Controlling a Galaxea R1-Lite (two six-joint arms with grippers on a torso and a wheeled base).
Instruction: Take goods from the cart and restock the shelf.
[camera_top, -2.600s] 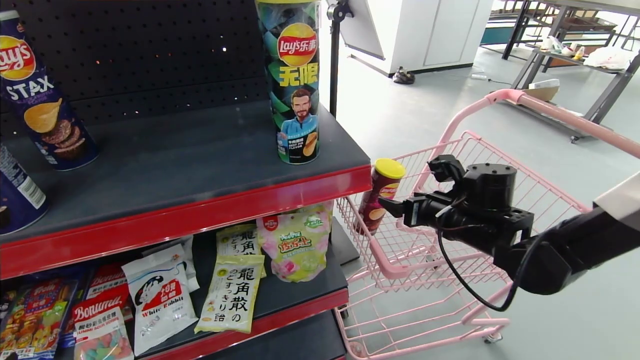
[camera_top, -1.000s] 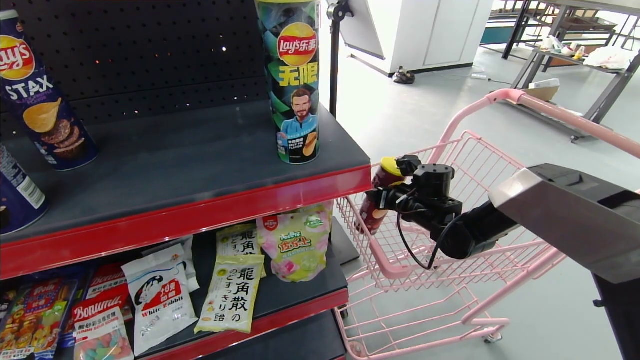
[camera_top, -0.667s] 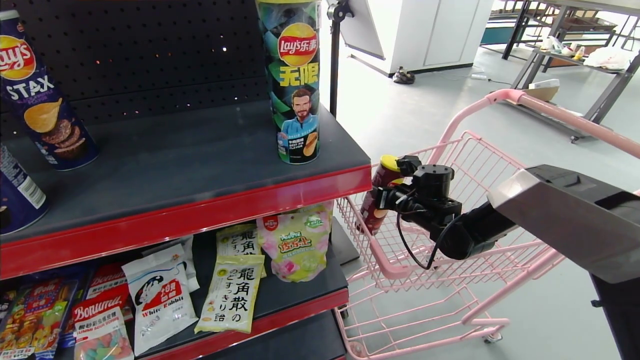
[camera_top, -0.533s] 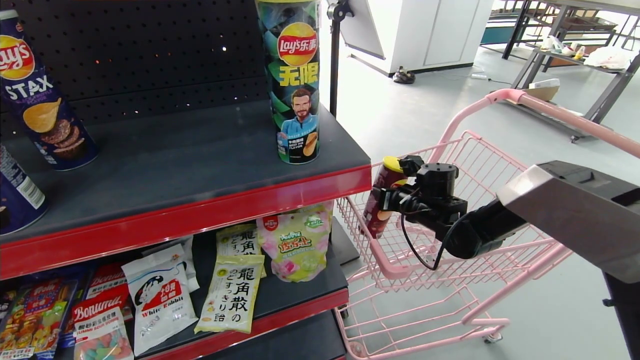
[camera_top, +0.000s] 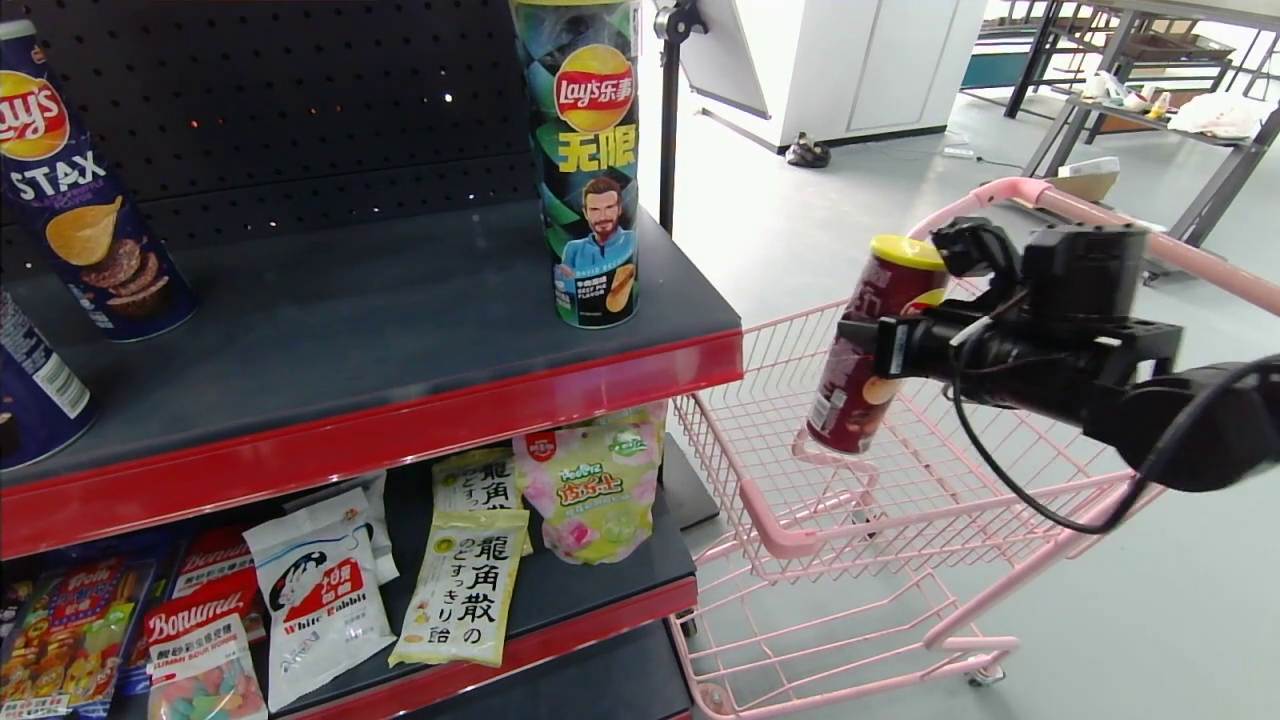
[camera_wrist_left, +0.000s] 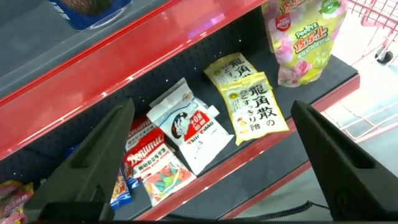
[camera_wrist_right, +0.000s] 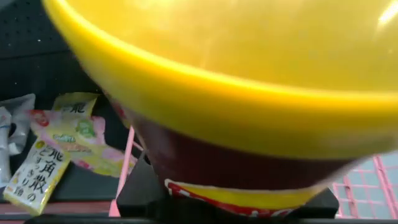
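One yellow-lidded chip can (camera_top: 850, 400) is clamped, slightly tilted, in the right gripper (camera_top: 900, 310) off the right end of the shelf (camera_top: 350, 330), so it's best carried over the shelf's red lip (camera_top: 450, 415) with room to spare and only released once stood flat on top.

quick count: two dark blue chip cans (camera_top: 95, 200), one green chip can (camera_top: 595, 160), one maroon chip can (camera_top: 870, 350), also two yellow candy bags (camera_top: 462, 585), two white candy bags (camera_top: 320, 590), one pink cart (camera_top: 765, 515)
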